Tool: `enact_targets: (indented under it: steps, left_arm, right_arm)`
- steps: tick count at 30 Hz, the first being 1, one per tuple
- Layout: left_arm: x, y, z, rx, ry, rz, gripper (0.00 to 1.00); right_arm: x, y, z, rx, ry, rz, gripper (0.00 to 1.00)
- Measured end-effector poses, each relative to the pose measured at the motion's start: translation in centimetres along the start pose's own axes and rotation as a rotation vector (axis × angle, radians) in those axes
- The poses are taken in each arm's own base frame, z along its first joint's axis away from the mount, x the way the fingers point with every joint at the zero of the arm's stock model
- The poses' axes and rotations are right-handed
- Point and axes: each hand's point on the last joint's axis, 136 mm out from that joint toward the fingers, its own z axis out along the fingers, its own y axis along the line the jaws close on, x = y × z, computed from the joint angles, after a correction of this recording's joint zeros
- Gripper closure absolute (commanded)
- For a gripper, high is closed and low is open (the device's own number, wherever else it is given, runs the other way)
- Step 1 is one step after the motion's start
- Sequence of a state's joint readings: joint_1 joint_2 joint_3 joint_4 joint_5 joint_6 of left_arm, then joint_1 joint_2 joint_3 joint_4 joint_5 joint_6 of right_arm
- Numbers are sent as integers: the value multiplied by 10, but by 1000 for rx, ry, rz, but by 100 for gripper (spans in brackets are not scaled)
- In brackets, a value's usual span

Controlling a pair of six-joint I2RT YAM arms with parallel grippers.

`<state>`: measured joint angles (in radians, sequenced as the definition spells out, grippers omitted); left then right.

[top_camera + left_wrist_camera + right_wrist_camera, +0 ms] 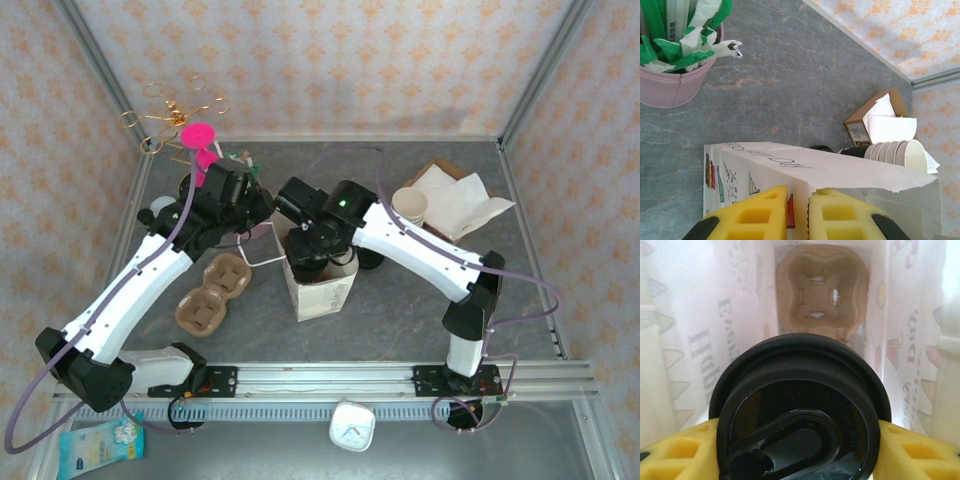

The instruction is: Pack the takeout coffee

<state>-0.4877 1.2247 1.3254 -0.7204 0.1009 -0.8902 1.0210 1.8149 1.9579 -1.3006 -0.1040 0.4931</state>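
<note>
With the right gripper (pixel 799 450) clamping the takeout coffee (pixel 800 400) inside the paper bag (pixel 840 175) and the left gripper (pixel 799 212) pinching its rim, lower upright, centred, into the cup carrier (pixel 820 290).

Yellow fingers (pixel 675 452) of the right pincer (pixel 800 452) clasp a coffee cup (pixel 800 405) on both sides, its black lid (pixel 790 390) facing up, inside a white printed paper bag (pixel 700 340). A brown cardboard cup tray (pixel 820 290) lies at the bag's bottom.
</note>
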Motion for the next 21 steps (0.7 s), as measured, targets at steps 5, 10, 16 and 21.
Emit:
enact_targets:
  steps: [5, 10, 16, 21]
  left_arm:
    - [0, 5, 1, -16, -12, -9, 84]
    - [1, 10, 5, -28, -18, -8, 83]
    - [4, 13, 8, -31, -17, -4, 76]
    - [3, 12, 9, -27, -21, 12, 67]
  right_arm:
    - [8, -8, 11, 42, 25, -6, 49]
    - [9, -9, 13, 48, 28, -7, 49]
    - [10, -8, 13, 39, 36, -15, 49]
    - [12, -5, 13, 27, 46, -15, 49]
